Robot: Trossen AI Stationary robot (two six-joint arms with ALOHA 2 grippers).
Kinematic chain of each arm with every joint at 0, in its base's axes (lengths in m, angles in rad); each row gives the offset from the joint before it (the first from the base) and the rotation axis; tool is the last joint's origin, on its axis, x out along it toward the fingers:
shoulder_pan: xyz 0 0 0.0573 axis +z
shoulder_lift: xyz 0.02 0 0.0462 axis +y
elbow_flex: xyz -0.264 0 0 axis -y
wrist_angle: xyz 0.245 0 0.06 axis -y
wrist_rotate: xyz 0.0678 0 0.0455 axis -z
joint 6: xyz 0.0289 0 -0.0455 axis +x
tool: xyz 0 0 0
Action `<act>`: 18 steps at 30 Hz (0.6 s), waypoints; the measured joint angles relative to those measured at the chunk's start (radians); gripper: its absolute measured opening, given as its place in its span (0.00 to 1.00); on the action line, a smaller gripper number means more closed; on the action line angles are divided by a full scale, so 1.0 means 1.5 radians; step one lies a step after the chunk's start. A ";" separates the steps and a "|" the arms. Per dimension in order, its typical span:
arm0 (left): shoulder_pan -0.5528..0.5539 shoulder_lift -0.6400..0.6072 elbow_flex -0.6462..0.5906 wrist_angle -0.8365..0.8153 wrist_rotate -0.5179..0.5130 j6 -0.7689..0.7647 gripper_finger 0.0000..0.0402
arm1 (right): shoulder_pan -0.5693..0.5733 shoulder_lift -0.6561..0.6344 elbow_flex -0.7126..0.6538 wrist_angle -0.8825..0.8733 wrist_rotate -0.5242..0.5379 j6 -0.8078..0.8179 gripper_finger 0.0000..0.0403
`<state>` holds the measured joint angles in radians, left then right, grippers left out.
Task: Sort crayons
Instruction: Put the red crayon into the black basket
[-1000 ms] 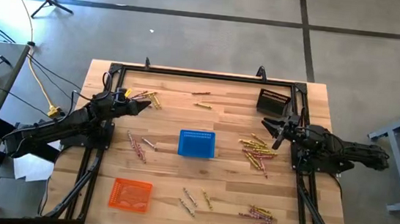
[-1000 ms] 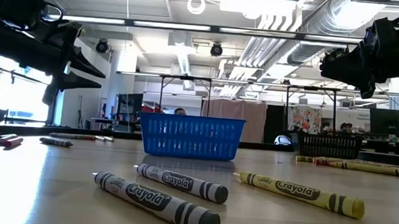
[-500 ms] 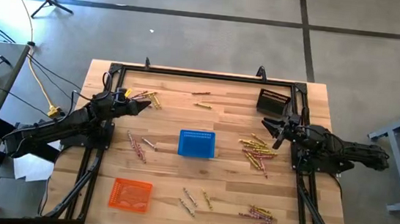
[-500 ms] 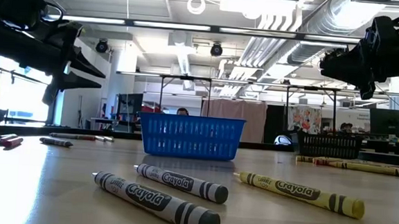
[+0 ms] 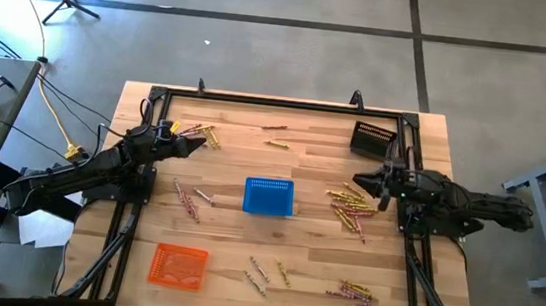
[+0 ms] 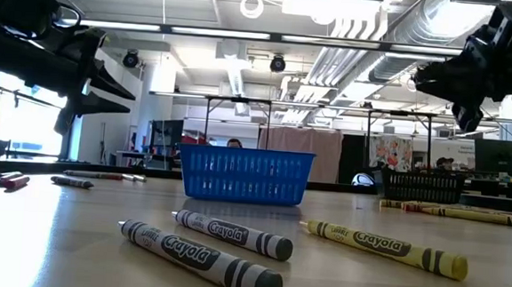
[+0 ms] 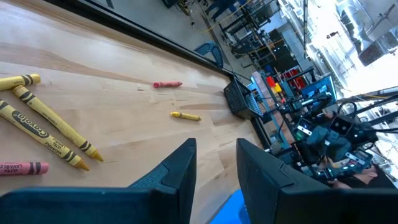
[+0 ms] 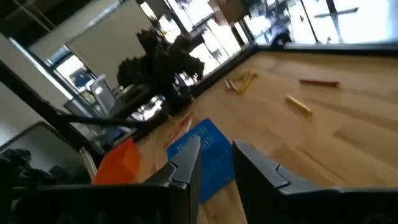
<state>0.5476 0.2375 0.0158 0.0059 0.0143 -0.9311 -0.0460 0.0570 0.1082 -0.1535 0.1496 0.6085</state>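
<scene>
Both grippers hang empty with fingers slightly parted, the right gripper [image 5: 363, 180] just beside the yellow crayons [image 5: 350, 209], the left gripper [image 5: 196, 145] near another crayon cluster [image 5: 200, 132]; risk: in such crowded sticks, closing fingers may pinch two colours or roll neighbours away.

Crayons [image 5: 353, 209] in high view too small to read labels; colours in bottom-right heap [image 5: 356, 296] hard to separate. Orange basket [image 8: 118, 162] in right wrist view blurred, partly behind dark bar. Blue basket [image 7: 231, 210] in left wrist view cut by bottom edge, mostly behind fingers. Dark basket [image 6: 423, 187] in low view distant, contents unseen. Pink crayon [image 7: 18, 168] cut by left edge.
</scene>
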 joint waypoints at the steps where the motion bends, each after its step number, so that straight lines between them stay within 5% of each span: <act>1: 0.000 0.000 0.000 0.000 0.000 0.000 0.25 | 0.000 0.016 0.019 -0.028 0.000 0.001 0.19; 7: 0.000 0.000 0.000 0.000 0.000 0.000 0.25 | 0.000 0.183 0.194 -0.237 0.009 -0.018 0.19; 13: 0.000 0.000 0.000 0.000 0.000 0.000 0.25 | 0.000 0.412 0.365 -0.549 -0.012 0.115 0.19; 18: 0.000 0.000 0.000 0.000 0.000 0.000 0.25 | 0.000 0.562 0.385 -0.622 -0.087 0.274 0.19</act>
<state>0.5475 0.2372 0.0158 0.0057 0.0146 -0.9311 -0.0463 0.8995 0.6858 -1.0861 0.0192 1.0190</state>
